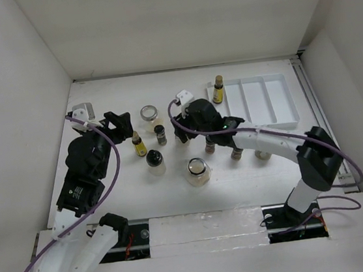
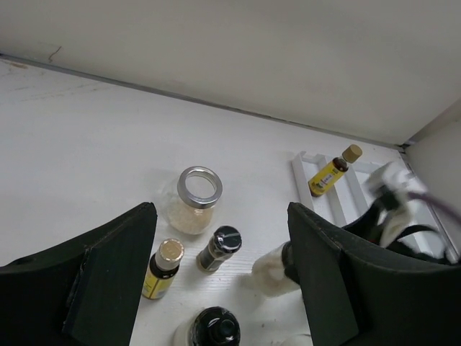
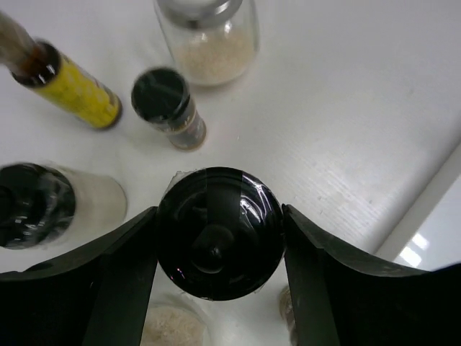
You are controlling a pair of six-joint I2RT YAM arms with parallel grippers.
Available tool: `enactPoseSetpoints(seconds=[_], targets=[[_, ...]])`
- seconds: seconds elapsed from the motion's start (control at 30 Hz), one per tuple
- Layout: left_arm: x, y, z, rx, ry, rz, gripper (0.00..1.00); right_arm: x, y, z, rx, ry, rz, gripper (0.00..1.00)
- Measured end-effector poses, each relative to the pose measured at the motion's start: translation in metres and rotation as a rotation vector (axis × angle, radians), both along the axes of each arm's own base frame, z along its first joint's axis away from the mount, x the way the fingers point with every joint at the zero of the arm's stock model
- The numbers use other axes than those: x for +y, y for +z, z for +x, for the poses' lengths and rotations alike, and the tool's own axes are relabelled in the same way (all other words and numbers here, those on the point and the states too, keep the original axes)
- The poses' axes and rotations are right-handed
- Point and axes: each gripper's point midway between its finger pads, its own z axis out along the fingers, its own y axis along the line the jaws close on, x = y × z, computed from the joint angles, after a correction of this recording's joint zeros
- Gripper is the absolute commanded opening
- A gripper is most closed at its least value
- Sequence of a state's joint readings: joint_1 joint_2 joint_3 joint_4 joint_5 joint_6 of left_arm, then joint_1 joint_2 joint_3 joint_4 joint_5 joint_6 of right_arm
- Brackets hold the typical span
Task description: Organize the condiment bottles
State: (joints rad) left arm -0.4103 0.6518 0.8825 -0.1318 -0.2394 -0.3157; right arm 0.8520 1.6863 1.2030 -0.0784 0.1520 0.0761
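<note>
Right fingers clamp black-capped jar, cap centred. Advise a straight vertical lift, clearing neighbouring spice jar, before swinging toward tray near far-right corner. Left fingers spread, holding nothing.

From overhead we look down on the white worktop. Our two wrist views sit close, both catching the silver-lidded glass jar.
</note>
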Motion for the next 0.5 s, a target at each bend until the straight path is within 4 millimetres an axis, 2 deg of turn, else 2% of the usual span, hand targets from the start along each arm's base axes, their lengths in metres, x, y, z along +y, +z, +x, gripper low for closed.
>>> enactPoseSetpoints(seconds=[0.1,0.2,0.27,0.37,0.43,0.5], targets=[[-0.001,-0.001,0.0,0.002,-0.003,0.001,0.69,-0.019,0.053,0.012,-0.057,-0.05,0.118,0.4],[-0.001,-0.001,0.001,0.003,-0.003,0.001,0.69,-0.06,0.107,0.041,-0.159,-0.169,0.23,0.4],[-0.001,-0.001,0.0,0.002,-0.003,0.001,0.69,-0.088,0.125,0.061,-0.209,-0.256,0.262,0.4],[-0.001,-0.001,0.0,0.003,-0.003,0.002,0.69,-0.126,0.12,0.086,-0.232,-0.383,0.239,0.42],[-0.001,-0.002,0.0,0.004,-0.004,0.002,0.69,-0.14,0.101,0.099,-0.208,-0.436,0.201,0.42],[-0.001,-0.002,0.0,0.005,-0.004,0.003,0.69,-0.149,0.072,0.108,-0.158,-0.472,0.149,0.42]])
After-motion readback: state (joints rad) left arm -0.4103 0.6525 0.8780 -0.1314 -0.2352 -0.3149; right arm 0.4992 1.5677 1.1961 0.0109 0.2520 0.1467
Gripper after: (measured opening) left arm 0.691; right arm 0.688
